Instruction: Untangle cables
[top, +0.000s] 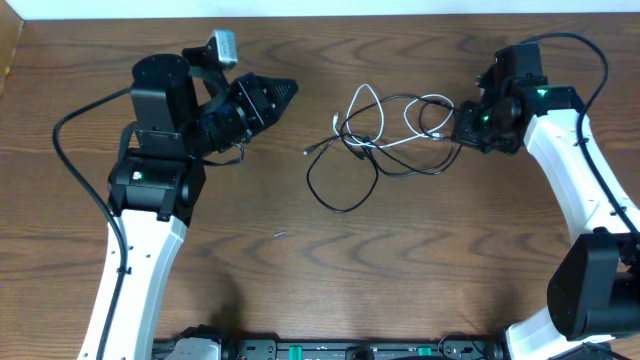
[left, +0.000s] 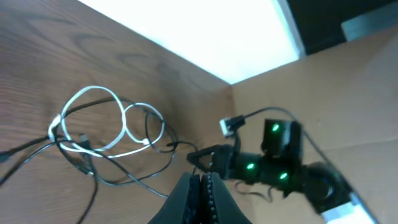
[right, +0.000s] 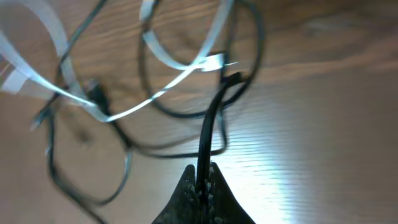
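Two cords, one knot: the white cable (left: 93, 89) and the black cable (right: 206, 134) lie looped through each other at the middle of the wooden table (top: 300, 300), between the two arms. We see the right gripper (top: 461, 126) at the tangle's right edge, its jaws pinched on a strand of the black cable. In the right wrist view that strand runs straight away from the fingertips into the knot. The left gripper (top: 284, 90) hangs well apart from the pile, off to its left. Its jaws are pressed together with nothing between them, and its tip is aimed toward the cords.

The tangle stretches roughly left to right, with one long black loop sagging toward the robot's side of the table. We judge the coming move turns on that line. The held strand leads leftward from the right gripper, so a pull to the right would draw along the tangle's long axis. The empty left gripper is the nearer one to the white loops' left end, and it would have to open before taking anything.

We cannot tell which cable passes over which at the crossings. The right wrist picture is blurred, the plug ends are too small to sort out, and overhead the right arm's wrist hides the grip itself.
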